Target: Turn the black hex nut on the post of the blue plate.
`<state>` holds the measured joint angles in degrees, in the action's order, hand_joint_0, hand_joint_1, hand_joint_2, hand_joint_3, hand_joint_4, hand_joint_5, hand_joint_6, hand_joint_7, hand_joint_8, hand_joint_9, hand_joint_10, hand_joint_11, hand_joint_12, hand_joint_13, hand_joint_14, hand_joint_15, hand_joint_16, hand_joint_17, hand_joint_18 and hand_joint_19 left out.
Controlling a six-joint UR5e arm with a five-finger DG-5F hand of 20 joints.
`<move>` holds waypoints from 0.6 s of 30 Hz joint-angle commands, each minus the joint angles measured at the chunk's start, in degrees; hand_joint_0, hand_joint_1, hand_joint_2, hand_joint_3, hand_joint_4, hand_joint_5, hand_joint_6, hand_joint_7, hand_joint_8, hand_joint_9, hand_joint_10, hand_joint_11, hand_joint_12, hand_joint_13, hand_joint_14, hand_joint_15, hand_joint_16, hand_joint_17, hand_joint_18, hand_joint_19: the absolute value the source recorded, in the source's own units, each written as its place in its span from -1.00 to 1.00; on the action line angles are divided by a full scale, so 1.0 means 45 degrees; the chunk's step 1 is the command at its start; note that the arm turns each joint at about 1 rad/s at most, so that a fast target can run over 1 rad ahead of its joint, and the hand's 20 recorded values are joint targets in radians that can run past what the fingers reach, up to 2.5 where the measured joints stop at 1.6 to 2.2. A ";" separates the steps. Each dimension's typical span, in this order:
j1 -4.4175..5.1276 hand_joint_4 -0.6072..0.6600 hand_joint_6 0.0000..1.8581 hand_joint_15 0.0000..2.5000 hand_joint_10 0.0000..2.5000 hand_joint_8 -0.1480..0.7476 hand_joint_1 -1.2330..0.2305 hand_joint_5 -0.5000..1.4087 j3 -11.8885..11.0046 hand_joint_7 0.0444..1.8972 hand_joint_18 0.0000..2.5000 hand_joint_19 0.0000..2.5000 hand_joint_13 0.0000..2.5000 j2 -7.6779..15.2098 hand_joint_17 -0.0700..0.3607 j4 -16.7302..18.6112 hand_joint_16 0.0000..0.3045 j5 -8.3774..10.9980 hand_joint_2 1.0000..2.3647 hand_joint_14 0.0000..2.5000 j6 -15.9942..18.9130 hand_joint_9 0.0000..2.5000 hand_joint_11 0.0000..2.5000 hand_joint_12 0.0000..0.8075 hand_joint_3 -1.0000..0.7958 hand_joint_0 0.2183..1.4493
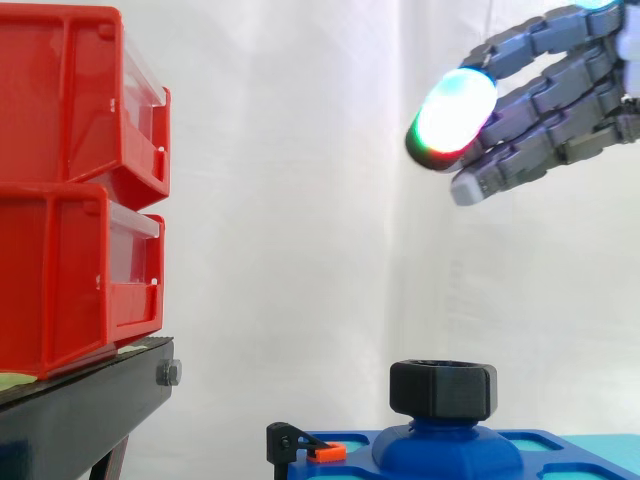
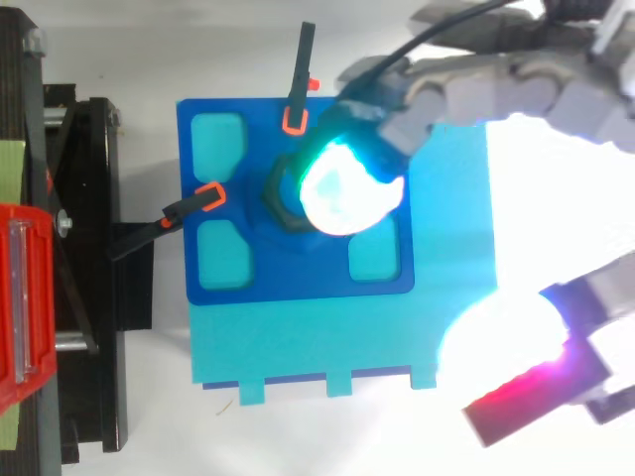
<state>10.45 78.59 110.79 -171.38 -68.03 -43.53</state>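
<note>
Now the hand (image 1: 560, 105) hangs at upper right, fingers partly bent, holding nothing, well above the nut (image 1: 442, 390). The nut sits on the post at the plate's (image 2: 298, 283) middle. Clamps (image 2: 203, 198) grip the plate's edges; bins (image 1: 70, 200) stand left.

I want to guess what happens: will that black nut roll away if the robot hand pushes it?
Probably not roll: the black hex nut sits on the post of the blue plate, so it should just spin. Its flat sides likely give grip. It looks stiff, not squishy.

Nut (image 1: 442, 390) on post (image 1: 445, 450) of plate (image 2: 298, 275), hand (image 1: 560, 100) above
</note>
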 commanded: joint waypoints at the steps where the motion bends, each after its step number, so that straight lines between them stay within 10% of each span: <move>1: 0.0041 0.30 -0.46 -0.99 -1.00 -0.06 -0.05 -0.69 -0.0726 -0.17 -0.79 -0.91 -0.75 0.0594 -0.05 0.0076 -0.61 0.0021 -1.00 -1.00 -0.0443 -0.73 -1.00 -0.02 -0.44 -0.61; 9: 0.0178 0.30 -0.46 -0.99 -1.00 -0.06 -0.04 -0.69 -0.2698 -0.17 -0.79 -0.90 -0.75 0.2216 -0.05 -0.0490 -0.61 -0.0038 -1.00 -1.00 -0.1107 -0.72 -1.00 -0.02 -0.44 -0.61; 18: 0.0549 0.30 -0.46 -0.99 -1.00 -0.05 -0.03 -0.69 -0.2718 -0.17 -0.79 -0.90 -0.75 0.2977 -0.06 -0.0139 -0.61 -0.0019 -1.00 -1.00 -0.1713 -0.71 -1.00 -0.01 -0.44 -0.60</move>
<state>12.38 66.50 122.62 -172.28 -68.13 -50.86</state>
